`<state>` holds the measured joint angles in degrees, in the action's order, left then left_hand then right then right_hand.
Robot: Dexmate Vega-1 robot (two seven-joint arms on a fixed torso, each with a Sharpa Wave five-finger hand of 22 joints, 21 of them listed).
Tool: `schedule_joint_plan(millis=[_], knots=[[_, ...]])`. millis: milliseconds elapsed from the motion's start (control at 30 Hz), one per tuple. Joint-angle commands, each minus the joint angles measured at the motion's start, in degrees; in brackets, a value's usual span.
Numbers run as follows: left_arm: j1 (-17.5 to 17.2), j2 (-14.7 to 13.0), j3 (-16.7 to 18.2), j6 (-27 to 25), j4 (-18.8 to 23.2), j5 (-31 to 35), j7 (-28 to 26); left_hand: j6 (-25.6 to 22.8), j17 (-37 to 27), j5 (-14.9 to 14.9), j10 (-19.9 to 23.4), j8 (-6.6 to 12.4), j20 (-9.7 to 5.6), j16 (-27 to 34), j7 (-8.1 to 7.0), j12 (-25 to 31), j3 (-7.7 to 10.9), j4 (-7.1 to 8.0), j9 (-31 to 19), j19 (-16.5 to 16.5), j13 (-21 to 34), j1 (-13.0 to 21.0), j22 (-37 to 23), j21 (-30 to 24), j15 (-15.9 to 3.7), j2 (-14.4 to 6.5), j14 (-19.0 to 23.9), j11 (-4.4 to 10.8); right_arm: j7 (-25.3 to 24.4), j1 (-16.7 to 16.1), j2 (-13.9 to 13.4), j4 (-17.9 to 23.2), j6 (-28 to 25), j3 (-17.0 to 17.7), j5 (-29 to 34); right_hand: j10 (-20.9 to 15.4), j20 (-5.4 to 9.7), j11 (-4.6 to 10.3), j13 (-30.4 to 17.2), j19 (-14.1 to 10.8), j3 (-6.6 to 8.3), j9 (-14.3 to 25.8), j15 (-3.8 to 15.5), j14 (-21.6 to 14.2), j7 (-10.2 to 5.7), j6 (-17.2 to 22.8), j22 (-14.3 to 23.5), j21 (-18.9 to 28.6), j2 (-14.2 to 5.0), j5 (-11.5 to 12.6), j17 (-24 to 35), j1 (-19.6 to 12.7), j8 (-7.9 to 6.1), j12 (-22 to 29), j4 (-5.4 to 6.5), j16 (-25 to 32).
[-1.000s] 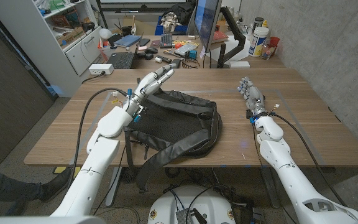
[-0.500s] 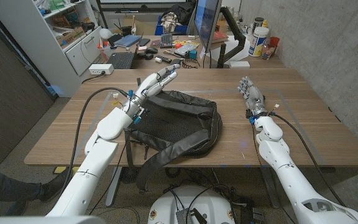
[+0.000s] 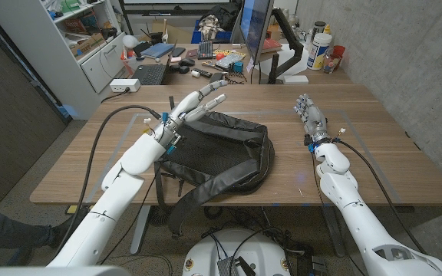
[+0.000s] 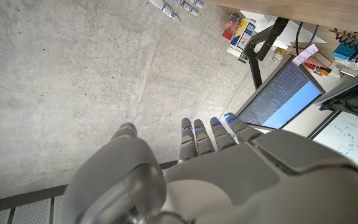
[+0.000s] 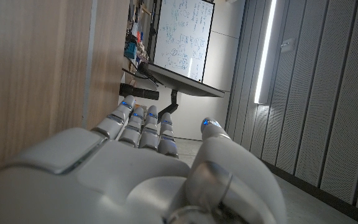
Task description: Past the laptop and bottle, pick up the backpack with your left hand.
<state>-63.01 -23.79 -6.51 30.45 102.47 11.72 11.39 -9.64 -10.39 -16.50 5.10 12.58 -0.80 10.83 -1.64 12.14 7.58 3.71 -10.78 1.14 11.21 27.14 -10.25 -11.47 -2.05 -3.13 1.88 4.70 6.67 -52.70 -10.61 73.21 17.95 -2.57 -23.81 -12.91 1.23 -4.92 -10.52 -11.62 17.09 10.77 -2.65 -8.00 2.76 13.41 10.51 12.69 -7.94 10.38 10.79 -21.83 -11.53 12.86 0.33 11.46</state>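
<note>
Backpack [image 3: 221, 149] flat mid-table, straps trailing over the near edge, not yet gripped.
Left hand [image 3: 194, 105] hovers above its far-left corner, fingers spread and extended, holding nothing; right hand [image 3: 311, 119] hovers above the table [image 3: 374, 138] well to the right, fingers straight, empty. Risk: closing from this height grabs only loose fabric, so the bag could slip out, or the dangling straps could snag on the table edge during the lift.

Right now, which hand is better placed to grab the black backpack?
The left hand. It hovers open over the far left corner of the backpack, fingers spread above the fabric. The right hand hovers at the table's right side, apart from the bag.
</note>
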Motion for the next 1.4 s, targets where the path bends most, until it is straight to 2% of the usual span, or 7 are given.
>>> schedule_joint_plan(millis=[33,500,900,1400], knots=[[0.35,-4.95,-2.64,0.63,1.77,3.24,-4.28,-0.4,-0.2,-0.04,0.19,0.37,0.5,0.41,-0.16,0.2,0.06,-0.39,-0.21,0.35,0.19,0.78,-0.23,-0.38,-1.17,0.05,0.62,0.24,0.15,-0.16,-0.03,0.09,0.17,0.11,-0.18,-0.46,-0.25,0.02,-0.24,-0.34,0.57,0.13,-0.05,-0.35,0.03,0.43,0.19,-0.19,-0.18,0.37,0.28,-0.28,0.0,0.35,0.0,0.01],[3.65,-10.59,-6.77,1.86,1.59,4.49,-6.09,-0.56,-0.18,-0.13,0.74,0.32,0.53,0.52,-0.26,0.26,0.29,-0.89,-0.23,-0.21,0.2,1.65,-0.22,-0.54,-1.44,-0.08,1.31,0.57,-0.79,-1.08,0.37,1.16,0.25,0.16,-0.03,-0.49,-0.34,0.01,-0.24,-0.27,0.66,0.13,-0.01,-0.34,-0.07,0.61,0.19,-0.27,-0.2,0.39,0.28,-0.32,-0.03,0.3,-0.04,-0.07],[6.43,-16.43,-9.29,1.1,3.39,6.75,-6.26,1.43,-0.15,-0.31,0.83,-0.48,1.42,0.38,-0.67,0.13,0.65,-1.85,-0.26,-0.76,0.24,3.14,-0.21,-0.64,-1.45,-0.01,1.43,0.85,-1.63,-1.32,0.82,1.31,0.22,0.1,0.2,-0.59,-0.33,0.15,-0.24,-0.22,0.75,0.14,0.02,-0.45,-0.06,0.68,0.2,-0.33,-0.24,0.41,0.27,-0.35,-0.02,0.29,-0.07,-0.1],[6.26,-23.23,-9.77,-0.79,6.63,9.85,-8.64,3.47,-0.15,-0.58,0.67,-1.01,2.34,0.26,-1.21,-0.07,1.48,-3.48,-0.33,-0.73,0.32,5.76,-0.23,-0.53,-1.3,-0.12,1.5,1.58,-2.45,-1.66,1.23,2.35,0.23,-0.16,0.63,-0.7,-0.47,0.23,-0.25,-0.2,0.84,0.14,-0.1,-0.71,-0.15,0.86,0.21,-0.38,-0.26,0.43,0.27,-0.37,-0.04,0.27,-0.09,-0.08]])
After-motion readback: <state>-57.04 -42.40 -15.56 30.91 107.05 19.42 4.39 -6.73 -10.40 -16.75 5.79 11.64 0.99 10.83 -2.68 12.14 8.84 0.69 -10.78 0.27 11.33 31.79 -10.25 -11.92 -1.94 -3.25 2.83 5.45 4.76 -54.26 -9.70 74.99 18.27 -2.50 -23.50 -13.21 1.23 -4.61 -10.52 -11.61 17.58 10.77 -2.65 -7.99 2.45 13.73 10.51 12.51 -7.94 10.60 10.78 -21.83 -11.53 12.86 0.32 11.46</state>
